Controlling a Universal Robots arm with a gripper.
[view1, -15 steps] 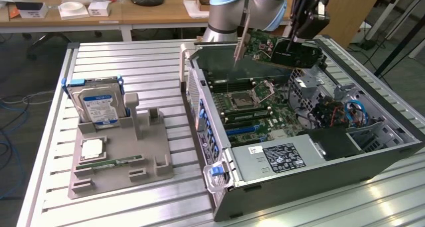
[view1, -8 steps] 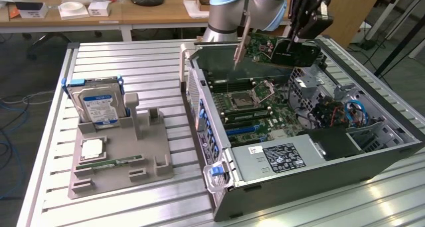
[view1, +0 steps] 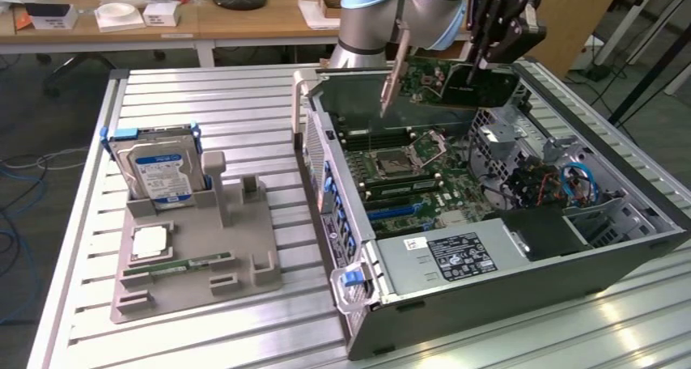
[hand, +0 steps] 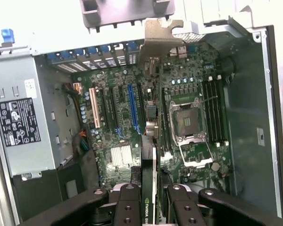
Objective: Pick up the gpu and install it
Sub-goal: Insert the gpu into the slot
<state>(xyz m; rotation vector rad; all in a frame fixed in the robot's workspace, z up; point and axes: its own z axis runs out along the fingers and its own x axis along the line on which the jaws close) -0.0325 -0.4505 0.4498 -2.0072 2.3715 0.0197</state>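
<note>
Black gripper (hand: 150, 207) clamps the thin dark green-black gpu card (view1: 459, 84) edge-down over the open grey computer case (view1: 519, 304), silver bracket toward its rear edge, likely for slot alignment.

White "NVIDIA" lettering along the edge of the gpu (hand: 148, 181)

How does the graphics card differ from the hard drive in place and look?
The graphics card hangs in the gripper above the open computer case; the hard drive stands in a grey holder. The card is dark; the drive is silver with a blue-white label. Both are upright.
</note>
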